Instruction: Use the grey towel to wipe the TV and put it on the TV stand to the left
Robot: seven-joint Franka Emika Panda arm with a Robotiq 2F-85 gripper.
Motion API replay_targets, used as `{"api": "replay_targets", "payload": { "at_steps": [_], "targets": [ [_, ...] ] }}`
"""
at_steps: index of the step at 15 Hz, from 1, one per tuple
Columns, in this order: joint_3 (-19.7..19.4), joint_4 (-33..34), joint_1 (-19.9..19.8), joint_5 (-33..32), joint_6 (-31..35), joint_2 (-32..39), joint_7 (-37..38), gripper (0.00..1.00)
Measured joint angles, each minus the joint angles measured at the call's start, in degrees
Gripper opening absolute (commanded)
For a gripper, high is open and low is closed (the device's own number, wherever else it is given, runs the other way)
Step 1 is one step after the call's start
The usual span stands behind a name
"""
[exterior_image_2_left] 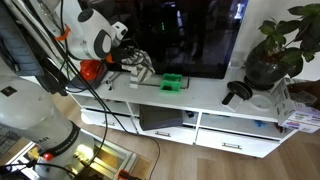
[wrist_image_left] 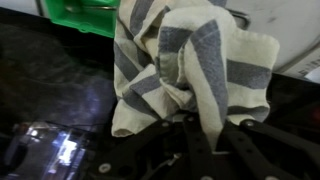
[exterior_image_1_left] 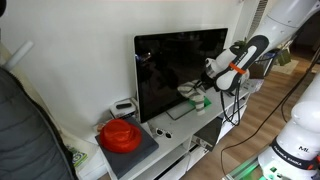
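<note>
The grey-and-cream striped towel [wrist_image_left: 190,65] hangs bunched from my gripper [wrist_image_left: 200,135], whose black fingers are shut on it. In both exterior views the gripper [exterior_image_1_left: 212,72] [exterior_image_2_left: 130,62] holds the towel [exterior_image_1_left: 193,90] [exterior_image_2_left: 143,68] against the lower part of the black TV screen [exterior_image_1_left: 180,65] [exterior_image_2_left: 185,35]. The white TV stand [exterior_image_1_left: 165,135] [exterior_image_2_left: 200,95] runs below the TV.
A green container [exterior_image_2_left: 172,82] [wrist_image_left: 85,15] sits on the stand by the towel. A red hat on a grey tray [exterior_image_1_left: 120,135], a small white device [exterior_image_1_left: 124,106], a potted plant [exterior_image_2_left: 275,50], a black pan [exterior_image_2_left: 236,93] and cables are nearby.
</note>
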Motion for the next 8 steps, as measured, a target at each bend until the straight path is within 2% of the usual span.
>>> {"api": "replay_targets", "payload": {
  "at_steps": [4, 7, 8],
  "targets": [
    [6.22, -0.39, 2.44, -14.33, -1.28, 1.22, 11.73, 0.02],
    [5.00, 0.23, 2.22, -14.88, 1.39, 0.34, 9.62, 0.02],
    [3.91, 0.17, 1.75, -14.08, 2.90, -0.71, 8.01, 0.07]
  ]
}}
